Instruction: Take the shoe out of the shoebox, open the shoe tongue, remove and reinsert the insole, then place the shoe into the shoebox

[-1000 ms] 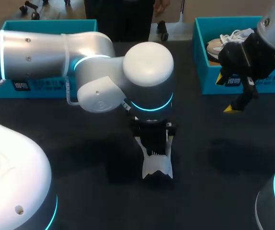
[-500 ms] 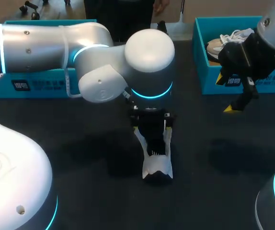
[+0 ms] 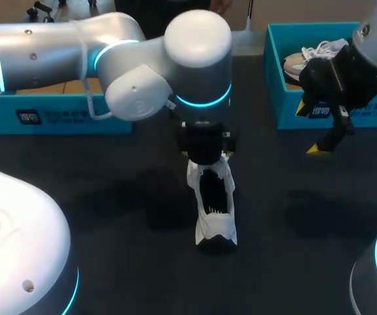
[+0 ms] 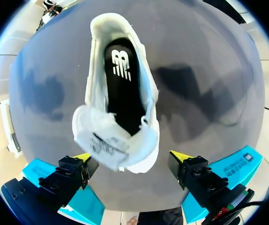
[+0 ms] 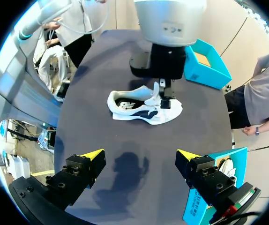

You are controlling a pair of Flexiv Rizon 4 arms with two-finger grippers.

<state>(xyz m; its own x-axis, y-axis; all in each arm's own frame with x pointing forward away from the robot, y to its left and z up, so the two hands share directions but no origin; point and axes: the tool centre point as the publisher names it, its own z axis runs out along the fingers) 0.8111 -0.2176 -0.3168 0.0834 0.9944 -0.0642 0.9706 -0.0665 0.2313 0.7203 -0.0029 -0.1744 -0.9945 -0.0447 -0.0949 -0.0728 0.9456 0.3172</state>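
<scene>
shoe (image 4: pixel 120 89) lies just under the spread left pincer (image 4: pixel 130 157).

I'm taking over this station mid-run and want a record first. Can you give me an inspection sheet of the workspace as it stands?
Surface: dark table, no spills seen.
Job's things: white shoe on its sole mid-table, tongue lifted, black insole inside; teal shoebox at the left rear; second teal shoebox at the right rear, holding another shoe.
Clutter: nothing seen.
Grippers: left gripper over the shoe, fingers open on either side of the tongue, not touching it; right gripper open and empty, in front of the second teal shoebox.
Cables: thin white cable along the left arm.
Surroundings: nothing seen reaching over the table.
</scene>
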